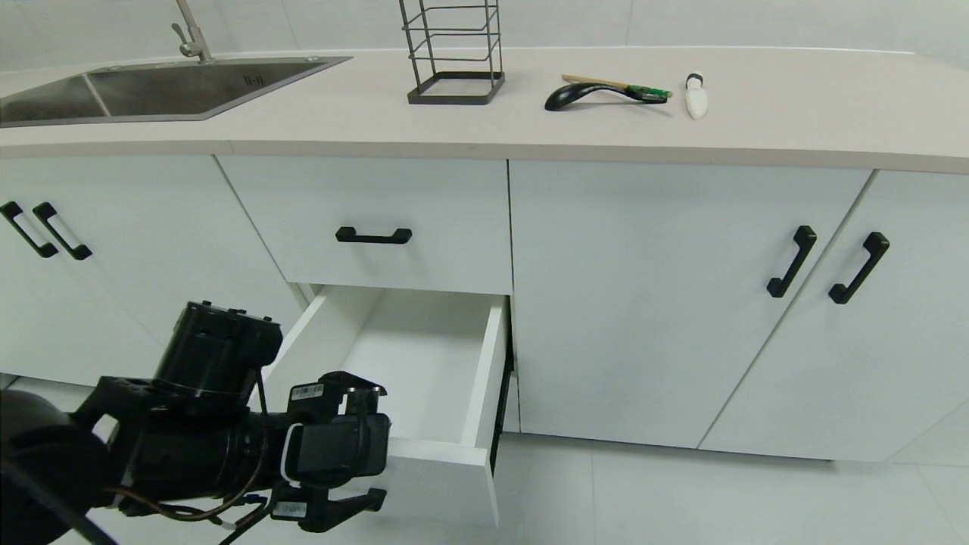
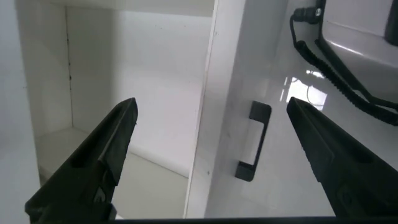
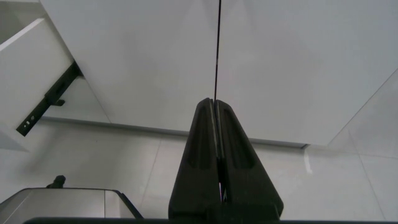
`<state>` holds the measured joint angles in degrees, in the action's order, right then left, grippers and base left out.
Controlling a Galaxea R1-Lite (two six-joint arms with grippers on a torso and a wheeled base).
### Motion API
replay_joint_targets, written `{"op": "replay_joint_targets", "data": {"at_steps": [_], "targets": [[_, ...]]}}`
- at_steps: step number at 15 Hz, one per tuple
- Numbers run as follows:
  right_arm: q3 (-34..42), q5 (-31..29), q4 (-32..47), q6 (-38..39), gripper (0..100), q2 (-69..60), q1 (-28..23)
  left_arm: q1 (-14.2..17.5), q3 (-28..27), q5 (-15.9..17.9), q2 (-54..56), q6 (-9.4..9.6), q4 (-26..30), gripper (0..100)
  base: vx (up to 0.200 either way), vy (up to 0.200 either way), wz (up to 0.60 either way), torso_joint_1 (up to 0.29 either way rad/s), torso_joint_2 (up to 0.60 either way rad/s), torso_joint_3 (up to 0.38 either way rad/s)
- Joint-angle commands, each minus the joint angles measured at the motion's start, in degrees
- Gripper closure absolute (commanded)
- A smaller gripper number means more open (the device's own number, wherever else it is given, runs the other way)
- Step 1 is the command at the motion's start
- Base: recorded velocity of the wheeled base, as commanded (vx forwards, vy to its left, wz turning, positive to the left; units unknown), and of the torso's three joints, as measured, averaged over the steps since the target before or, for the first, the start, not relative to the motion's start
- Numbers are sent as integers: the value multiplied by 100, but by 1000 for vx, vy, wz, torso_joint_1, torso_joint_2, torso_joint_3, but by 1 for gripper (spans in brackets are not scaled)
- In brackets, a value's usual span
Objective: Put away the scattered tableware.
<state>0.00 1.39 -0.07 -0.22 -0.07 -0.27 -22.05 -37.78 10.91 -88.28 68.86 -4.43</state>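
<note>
Left gripper (image 1: 375, 443): jaws spread wide and empty, at the front panel of the pulled-out drawer (image 1: 484, 363). The wrist view shows the panel's black handle (image 2: 252, 143) between the fingers. Right gripper (image 3: 214, 124): fingers pressed together with nothing held, low before closed cabinet doors (image 3: 280, 56). Black spoon (image 1: 583, 94): lying on the countertop (image 1: 795, 113), close alongside a wooden-handled utensil with a green end (image 1: 617, 85). White utensil (image 1: 696, 97): just beside these. Wire rack (image 1: 454, 76): upright, near the spoon. Sink (image 1: 166, 87): set in the countertop, well apart on the robot's left.
</note>
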Motion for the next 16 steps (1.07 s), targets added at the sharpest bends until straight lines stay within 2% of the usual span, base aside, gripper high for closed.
{"op": "replay_joint_targets", "data": {"at_steps": [1, 2, 3, 4, 5, 6, 7, 8, 9, 10, 11, 13, 16], "targets": [[0, 2, -1, -4, 100, 7, 0, -10, -45, 104, 1024, -128, 504, 0, 0, 0, 0, 0, 0, 0], [0, 2, -1, -4, 100, 7, 0, 61, -54, 104, 1437, -523, 794, 0, 0, 0, 0, 0, 0, 0], [0, 2, -1, -4, 100, 7, 0, 157, -63, 122, 1841, -1261, 970, 0, 0, 0, 0, 0, 0, 0], [0, 2, -1, -4, 100, 7, 0, 245, -116, 192, 2131, -2299, 987, 0, 0, 0, 0, 0, 0, 0], [0, 2, -1, -4, 100, 7, 0, 421, -168, 403, 2316, -3450, 970, 0, 0, 0, 0, 0, 0, 0], [0, 2, -1, -4, 100, 7, 0, 773, -204, 693, 2465, -4540, 943, 0, 0, 0, 0, 0, 0, 0], [0, 2, -1, -4, 100, 7, 0, 1168, -160, 974, 2623, -4918, 856, 0, 0, 0, 0, 0, 0, 0], [0, 2, -1, -4, 100, 7, 0, 1599, 25, 1440, 2746, -4962, 706, 0, 0, 0, 0, 0, 0, 0], [0, 2, -1, -4, 100, 7, 0, 1863, 315, 1915, 2940, -4970, 434, 0, 0, 0, 0, 0, 0, 0], [0, 2, -1, -4, 100, 7, 0, 2021, 614, 2135, 3124, -4997, 126, 0, 0, 0, 0, 0, 0, 0], [0, 2, -1, -4, 100, 7, 0, 2161, 877, 2161, 3326, -5093, -208, 0, 0, 0, 0, 0, 0, 0], [0, 2, -1, -4, 100, 7, 0, 2170, 1335, 2152, 3942, -5155, -753, 0, 0, 0, 0, 0, 0, 0], [0, 2, -1, -4, 100, 7, 0, 2170, 1792, 2143, 5436, -5164, -849, 0, 0, 0, 0, 0, 0, 0]]}}
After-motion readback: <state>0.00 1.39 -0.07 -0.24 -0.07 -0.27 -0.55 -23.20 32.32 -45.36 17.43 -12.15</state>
